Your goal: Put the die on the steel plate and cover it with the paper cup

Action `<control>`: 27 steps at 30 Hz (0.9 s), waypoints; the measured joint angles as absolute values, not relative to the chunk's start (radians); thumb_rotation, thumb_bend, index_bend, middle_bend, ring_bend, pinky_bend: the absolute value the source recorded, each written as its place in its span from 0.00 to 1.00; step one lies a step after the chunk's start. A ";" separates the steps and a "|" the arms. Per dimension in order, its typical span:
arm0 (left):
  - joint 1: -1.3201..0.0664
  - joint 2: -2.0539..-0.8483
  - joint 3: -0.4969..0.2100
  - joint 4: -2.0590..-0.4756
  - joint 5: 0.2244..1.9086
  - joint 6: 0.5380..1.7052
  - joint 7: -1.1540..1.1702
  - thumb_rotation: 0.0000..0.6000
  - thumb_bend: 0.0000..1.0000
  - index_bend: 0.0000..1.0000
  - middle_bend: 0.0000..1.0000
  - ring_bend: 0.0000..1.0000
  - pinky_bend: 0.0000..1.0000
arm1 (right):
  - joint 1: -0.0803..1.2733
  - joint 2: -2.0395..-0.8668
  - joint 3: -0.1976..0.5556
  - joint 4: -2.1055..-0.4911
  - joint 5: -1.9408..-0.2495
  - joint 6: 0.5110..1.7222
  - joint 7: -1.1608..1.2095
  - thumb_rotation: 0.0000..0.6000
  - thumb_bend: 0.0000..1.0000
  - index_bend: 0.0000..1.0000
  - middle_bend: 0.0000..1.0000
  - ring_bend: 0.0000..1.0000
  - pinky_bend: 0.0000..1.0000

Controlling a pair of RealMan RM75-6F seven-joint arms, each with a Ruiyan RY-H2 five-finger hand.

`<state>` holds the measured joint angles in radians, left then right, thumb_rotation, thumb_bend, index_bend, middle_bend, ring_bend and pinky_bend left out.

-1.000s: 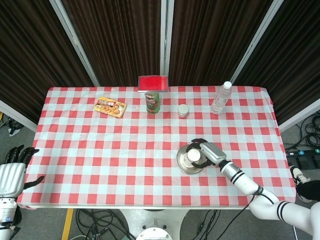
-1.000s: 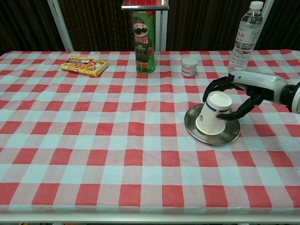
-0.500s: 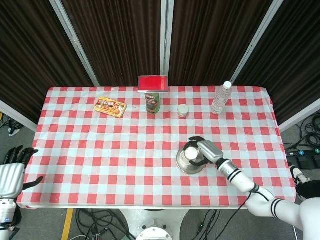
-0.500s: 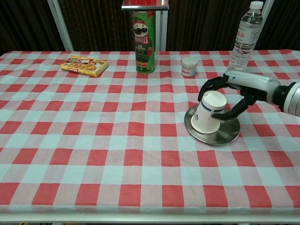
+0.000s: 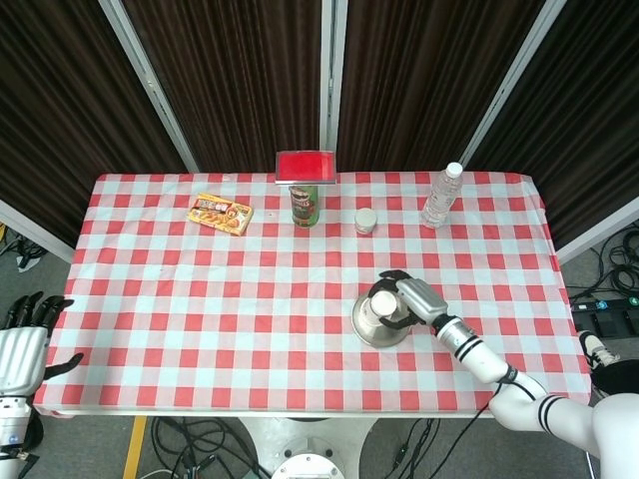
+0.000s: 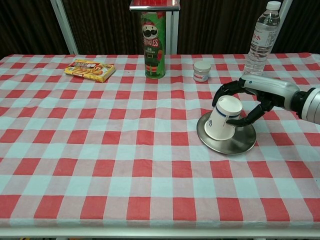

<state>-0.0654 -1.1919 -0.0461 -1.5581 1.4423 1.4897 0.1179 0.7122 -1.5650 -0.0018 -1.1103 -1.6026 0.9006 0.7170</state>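
Observation:
A white paper cup (image 6: 223, 118) stands upside down and tilted on the steel plate (image 6: 235, 141), at the table's front right; in the head view the cup (image 5: 382, 304) sits on the same plate (image 5: 364, 326). My right hand (image 6: 248, 100) grips the cup, fingers curled around its upper part; seen from the head, that hand (image 5: 407, 299) lies just right of the cup. The die is hidden. Off the table's front left corner, my left hand (image 5: 22, 344) hangs with its fingers spread and holds nothing.
Along the back of the red-checked table stand a snack box (image 6: 90, 69), a green Pringles can (image 6: 154, 45), a small white jar (image 6: 202, 70) and a water bottle (image 6: 261, 38).
The cup, held by my right hand, has shifted slightly left on the plate and stays tilted. My left hand has stayed at the same height at the frame's edge.

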 measured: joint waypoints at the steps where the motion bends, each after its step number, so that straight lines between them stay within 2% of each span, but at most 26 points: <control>1: -0.066 -1.192 -0.047 -1.558 1.443 1.490 0.118 1.00 0.00 0.23 0.19 0.10 0.11 | 0.715 -1.558 -0.013 -1.118 -1.618 0.902 0.725 1.00 0.25 0.49 0.32 0.10 0.08; 4: -0.068 -1.193 -0.047 -1.557 1.449 1.491 0.117 1.00 0.00 0.23 0.19 0.10 0.11 | 0.719 -1.551 -0.030 -1.122 -1.638 0.902 0.734 1.00 0.25 0.49 0.32 0.10 0.08; 11: -0.067 -1.194 -0.047 -1.555 1.446 1.490 0.113 1.00 0.00 0.23 0.19 0.10 0.11 | 0.721 -1.586 0.017 -1.055 -1.560 0.903 0.725 1.00 0.25 0.48 0.32 0.10 0.08; 19: -0.068 -1.196 -0.046 -1.550 1.446 1.485 0.109 1.00 0.00 0.23 0.19 0.10 0.11 | 0.727 -1.538 -0.056 -1.124 -1.654 0.940 0.773 1.00 0.25 0.47 0.32 0.10 0.07; 27: -0.065 -1.197 -0.046 -1.549 1.446 1.489 0.106 1.00 0.00 0.23 0.19 0.10 0.11 | 0.726 -1.580 -0.009 -1.057 -1.573 0.917 0.748 1.00 0.25 0.47 0.32 0.10 0.07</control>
<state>-0.0650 -1.1966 -0.0461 -1.5494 1.4456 1.4888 0.1061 0.7264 -1.5797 -0.0094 -1.0565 -1.5735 0.9165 0.7477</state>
